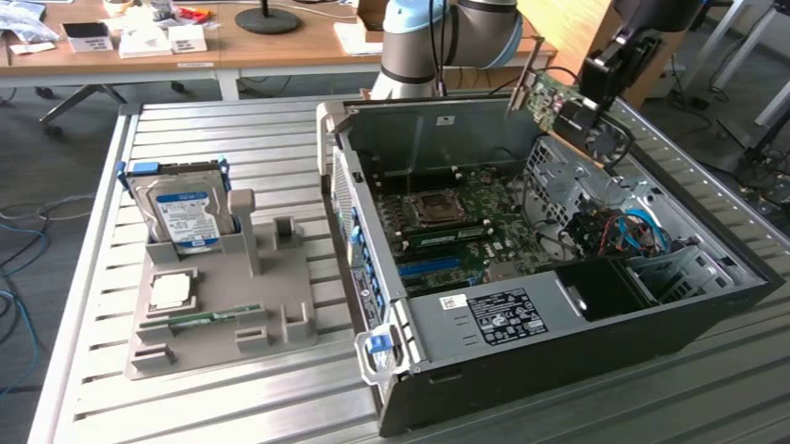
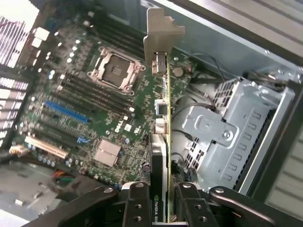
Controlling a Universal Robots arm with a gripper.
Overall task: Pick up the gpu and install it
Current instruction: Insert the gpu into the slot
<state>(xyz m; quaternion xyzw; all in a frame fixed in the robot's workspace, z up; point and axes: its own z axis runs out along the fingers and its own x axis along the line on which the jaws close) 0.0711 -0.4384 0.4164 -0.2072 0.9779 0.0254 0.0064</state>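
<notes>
Claw (image 2: 163,208) gripping gpu (image 2: 162,111), NVIDIA label, above Dell motherboard (image 2: 128,142).

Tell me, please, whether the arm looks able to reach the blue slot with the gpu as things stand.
Probably yes: the pincer holds the gpu over the open case, and nothing covers the blue slot.

Glossy green board and dull silver metal bracket on the gpu (image 2: 160,146), pinched over the computer case (image 1: 580,370) in matt black gripper (image 2: 163,189) fingers. Bare grey sheet metal inside that case, black outside. Ribbed brushed-metal table (image 1: 247,407) beneath it, matt grey plastic holder (image 1: 222,314) beside it.
</notes>
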